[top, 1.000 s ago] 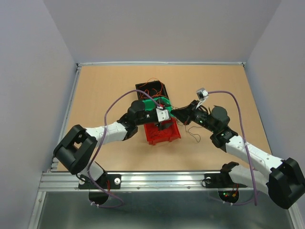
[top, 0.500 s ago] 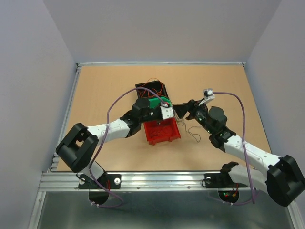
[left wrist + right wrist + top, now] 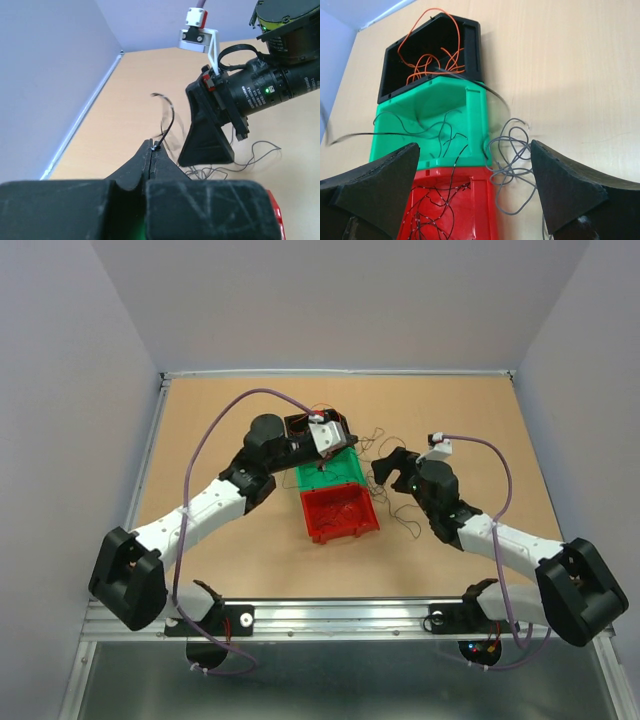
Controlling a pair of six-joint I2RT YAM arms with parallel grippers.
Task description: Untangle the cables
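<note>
From above, the left end effector [image 3: 348, 444] reaches across the black bin [image 3: 298, 422], and the right end effector [image 3: 385, 468] hangs beside the green bin [image 3: 340, 475]. The left wrist view shows its tips clenched on one thin black cable [image 3: 170, 119]. In the right wrist view the right one is released, spread wide above grey cables [image 3: 507, 155] lying on the table [image 3: 560, 60] just beside that bin.

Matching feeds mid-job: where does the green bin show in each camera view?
Top external: green bin at centre, just beyond the red bin.
Left wrist: not clearly in it; the shut jaws pinch a black wire.
Right wrist: left of centre, below the black bin, above the red bin.
Shared landmark: the red bin, against the green bin's near end in the top external and right wrist views.
</note>
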